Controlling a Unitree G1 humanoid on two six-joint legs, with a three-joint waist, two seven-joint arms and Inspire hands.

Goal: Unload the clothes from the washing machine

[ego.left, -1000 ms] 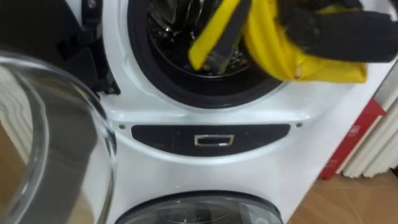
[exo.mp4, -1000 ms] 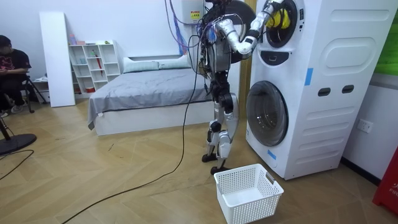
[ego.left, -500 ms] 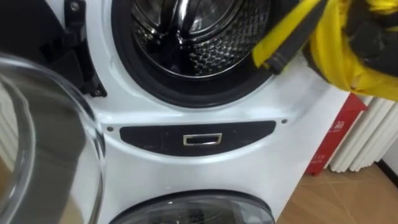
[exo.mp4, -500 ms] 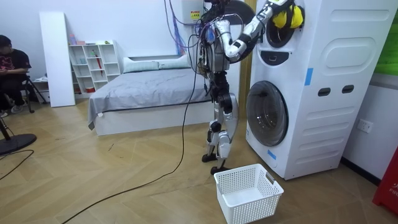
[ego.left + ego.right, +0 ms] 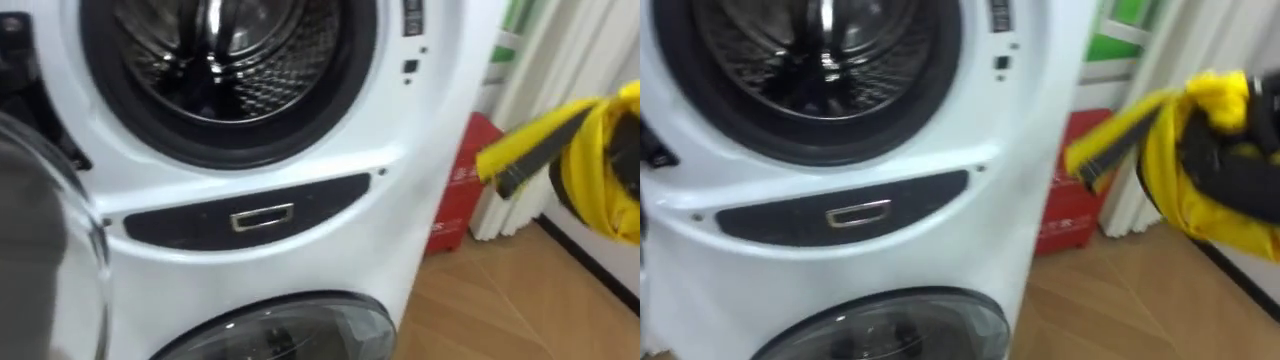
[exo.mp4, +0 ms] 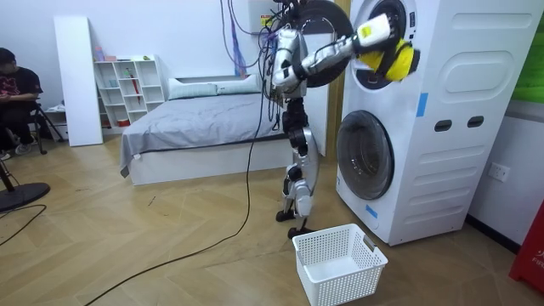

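Note:
A yellow garment (image 5: 1175, 185) with a dark-lined strip hangs in the air to the right of the upper washing machine's open drum (image 5: 225, 60), clear of the opening. My right hand (image 5: 1230, 165), dark, is shut on the bunched cloth. In the room view I stand facing the stacked machines with my right arm stretched out, and the yellow garment (image 6: 393, 58) dangles in front of the upper machine. The steel drum shows no cloth in the part I can see.
The upper machine's glass door (image 5: 40, 260) stands open at my left. Below is the lower machine's round door (image 5: 280, 330). A white laundry basket (image 6: 340, 263) sits on the wooden floor by my feet. A red object (image 5: 458, 190) leans at the right. A person (image 6: 13, 85) sits far off.
The right hand has drawn the yellow garment out of the drum and swung it off to the right. The eye view has shifted to the right with it.

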